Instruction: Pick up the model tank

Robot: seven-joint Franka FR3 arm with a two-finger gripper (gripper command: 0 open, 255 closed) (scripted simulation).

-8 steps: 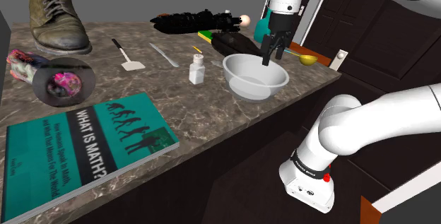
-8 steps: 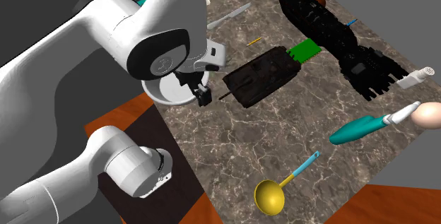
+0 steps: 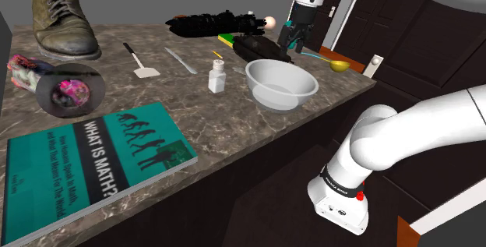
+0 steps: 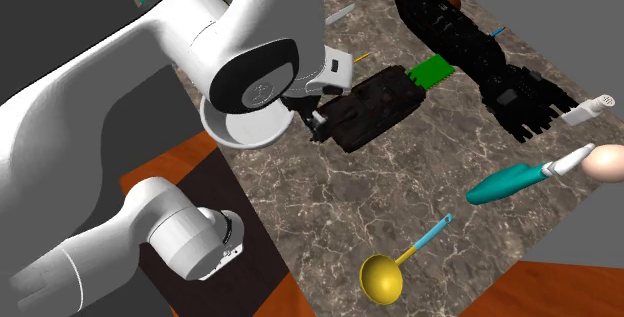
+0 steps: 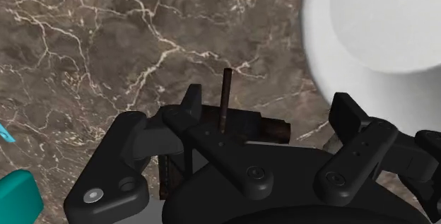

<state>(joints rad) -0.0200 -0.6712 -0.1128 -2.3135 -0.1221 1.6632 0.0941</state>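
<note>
Brown-veined marble desk (image 4: 420,215), second exterior view, left to right: a white round bowl (image 4: 230,137), your black end effector (image 4: 312,121), spread wide and empty, then the dark model tank (image 4: 378,105) resting just beside the bowl. Its long axis slants up-right; you hover above its barrel end.

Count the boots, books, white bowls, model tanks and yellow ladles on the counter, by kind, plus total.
boot: 1
book: 1
white bowl: 1
model tank: 1
yellow ladle: 1
total: 5
</note>
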